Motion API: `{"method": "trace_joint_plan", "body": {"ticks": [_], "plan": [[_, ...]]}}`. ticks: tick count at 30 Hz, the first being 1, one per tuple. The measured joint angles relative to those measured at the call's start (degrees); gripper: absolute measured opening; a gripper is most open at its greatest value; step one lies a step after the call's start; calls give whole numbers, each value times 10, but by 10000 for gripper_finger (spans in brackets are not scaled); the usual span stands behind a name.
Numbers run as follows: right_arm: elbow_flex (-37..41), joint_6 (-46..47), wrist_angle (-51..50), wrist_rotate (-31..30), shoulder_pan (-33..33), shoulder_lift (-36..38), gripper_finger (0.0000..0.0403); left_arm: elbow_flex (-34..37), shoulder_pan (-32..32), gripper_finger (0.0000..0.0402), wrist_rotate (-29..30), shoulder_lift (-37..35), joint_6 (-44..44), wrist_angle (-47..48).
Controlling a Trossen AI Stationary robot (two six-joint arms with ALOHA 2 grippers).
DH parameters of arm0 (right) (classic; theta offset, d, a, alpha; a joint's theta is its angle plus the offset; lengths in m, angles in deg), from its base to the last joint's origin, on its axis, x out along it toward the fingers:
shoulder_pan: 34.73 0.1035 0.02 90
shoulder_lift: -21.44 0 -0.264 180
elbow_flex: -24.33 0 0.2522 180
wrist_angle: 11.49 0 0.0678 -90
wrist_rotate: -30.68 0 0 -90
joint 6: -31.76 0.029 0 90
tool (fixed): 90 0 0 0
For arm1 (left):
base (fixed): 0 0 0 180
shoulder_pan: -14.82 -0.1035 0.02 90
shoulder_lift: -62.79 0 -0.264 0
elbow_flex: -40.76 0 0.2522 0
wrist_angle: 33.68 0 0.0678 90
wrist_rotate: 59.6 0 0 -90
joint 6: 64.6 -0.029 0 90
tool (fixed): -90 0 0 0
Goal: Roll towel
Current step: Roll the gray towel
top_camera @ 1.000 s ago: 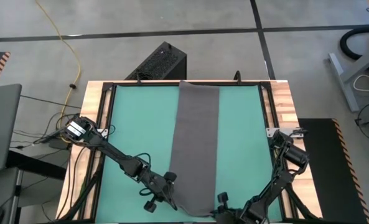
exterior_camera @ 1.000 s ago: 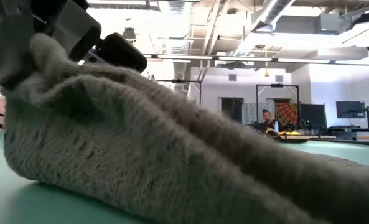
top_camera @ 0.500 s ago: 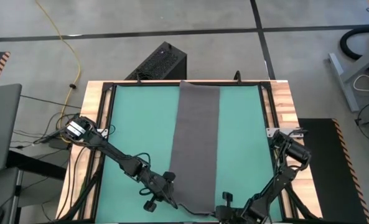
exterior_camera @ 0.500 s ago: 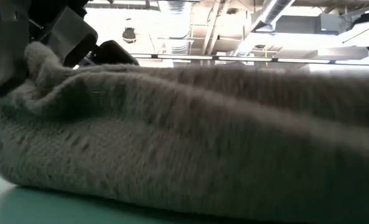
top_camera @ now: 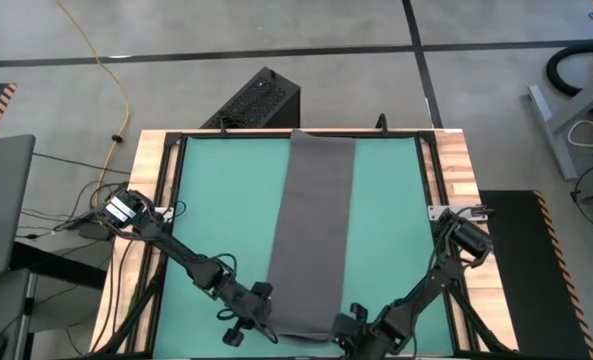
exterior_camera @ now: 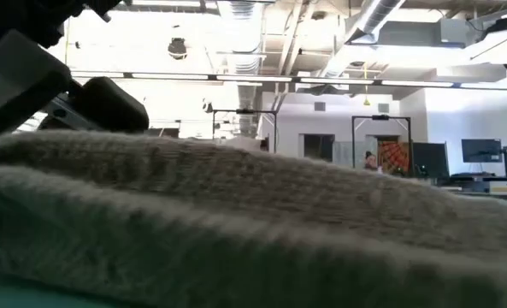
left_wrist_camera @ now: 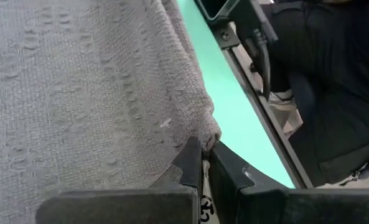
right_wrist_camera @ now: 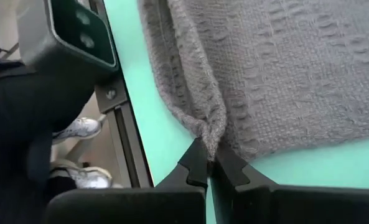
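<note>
High view has the towel (top_camera: 313, 235) as a long grey strip down the middle of the green desk (top_camera: 216, 200), near end at the front edge. What's new: the right fingers (right_wrist_camera: 210, 163) just pinched shut on their near corner, matching the left fingers (left_wrist_camera: 203, 158), already clamped on theirs. That end now looks lifted, so both corners are held and the roll can probably start.

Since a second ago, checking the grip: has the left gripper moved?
Yes. The left gripper, shut on the towel, has shifted toward the table's near edge.
</note>
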Motion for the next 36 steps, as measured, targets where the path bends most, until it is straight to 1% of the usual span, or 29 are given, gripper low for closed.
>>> {"method": "trace_joint_plan", "body": {"ticks": [3, 6, 10, 12, 14, 16, 19, 21, 28, 31, 36], "plan": [[0, -4, 10, 13, -2, 2, 19, 0, 1, 0, -3, -9, -11, 7], [0, 9, 11, 8, 5, 4, 19, 0, 5, 0, 1, -25, -18, 12], [0, 31, 11, 3, 2, 4, 19, 0, 8, 0, 6, -22, -13, 18], [0, 30, 13, 3, -2, 3, 19, 1, 15, 0, 25, -19, -2, 14], [0, 26, 18, 3, -3, 2, 19, 14, 23, 0, 46, -19, 12, -8], [0, 27, 21, 3, -2, 2, 19, 36, 30, 0, 61, -19, 36, -61], [0, 33, 21, 4, -5, 2, 19, 73, 33, 0, 64, -20, 76, -138], [0, 48, 22, 9, -12, 2, 19, 92, 33, 0, 62, -20, 112, -168], [0, 114, 22, 55, -35, 2, 19, 108, 33, 0, 51, -21, 180, -178], [0, 141, 20, 76, -43, 2, 22, 113, 33, 7, 45, -21, 205, -177], [-1, 156, 4, 78, -52, 3, 21, 114, 31, 29, 39, -25, 188, -172]]}}
